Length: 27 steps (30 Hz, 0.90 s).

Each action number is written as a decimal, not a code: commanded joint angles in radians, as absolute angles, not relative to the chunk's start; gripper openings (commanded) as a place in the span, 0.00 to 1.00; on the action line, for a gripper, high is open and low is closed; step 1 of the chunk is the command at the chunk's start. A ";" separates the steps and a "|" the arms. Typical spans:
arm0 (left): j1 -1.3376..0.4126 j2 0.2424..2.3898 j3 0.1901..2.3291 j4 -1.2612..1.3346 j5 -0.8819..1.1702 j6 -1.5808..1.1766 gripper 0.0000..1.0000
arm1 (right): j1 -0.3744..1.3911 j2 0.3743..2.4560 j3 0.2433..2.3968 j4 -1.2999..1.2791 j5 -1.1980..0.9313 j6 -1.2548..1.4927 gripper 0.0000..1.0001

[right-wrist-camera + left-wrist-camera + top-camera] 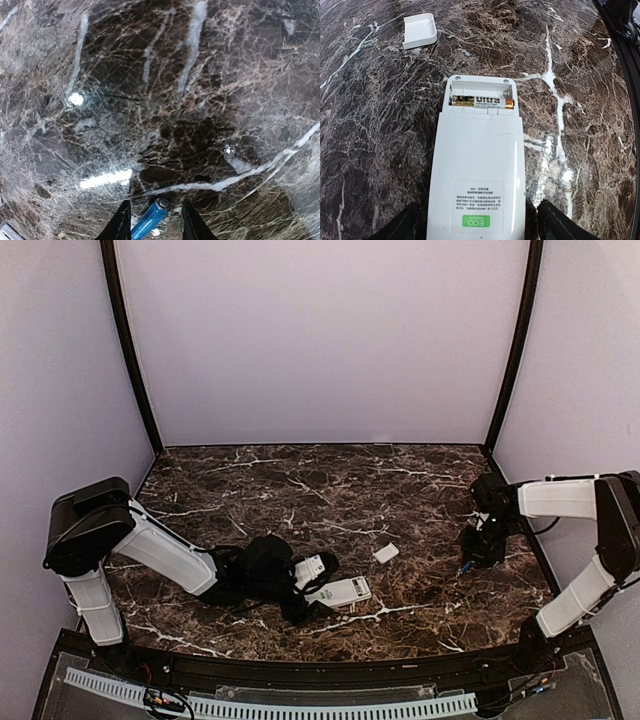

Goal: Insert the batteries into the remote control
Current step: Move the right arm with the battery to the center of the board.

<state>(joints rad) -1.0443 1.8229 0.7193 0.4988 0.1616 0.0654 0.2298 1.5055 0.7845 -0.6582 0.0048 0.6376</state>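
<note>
The white remote control (342, 591) lies back side up near the front middle of the table. In the left wrist view the remote (477, 165) has its battery bay open, with one black and gold battery (481, 101) seated in it. My left gripper (477, 227) (312, 585) is open around the remote's near end, one finger beside each long edge. A blue battery (150, 220) lies on the marble at the right, also seen from above (466, 566). My right gripper (155, 222) (482, 543) is closing, low over the table, its fingers on either side of the blue battery without touching it.
A small flat white square plate (385, 553) lies on the marble beyond the remote, and it shows at the upper left of the left wrist view (419, 31). The table's black rim (300, 665) runs along the front. Purple walls close the back and sides.
</note>
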 commanded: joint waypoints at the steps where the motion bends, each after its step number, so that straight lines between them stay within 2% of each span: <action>1: -1.039 1.857 0.695 0.384 0.157 0.044 0.79 | 0.227 1.535 0.747 -0.621 -0.107 0.641 0.30; 9: -1.039 1.857 0.698 0.377 0.157 0.051 0.80 | 0.233 1.522 0.715 -0.597 -0.188 0.613 0.00; 18: -1.039 1.854 0.698 0.376 0.157 0.051 0.80 | 0.278 1.505 0.764 -0.624 -0.280 0.550 0.00; 27: -1.039 1.854 0.698 0.379 0.157 0.053 0.80 | 0.477 1.522 0.827 -0.517 -0.350 0.522 0.00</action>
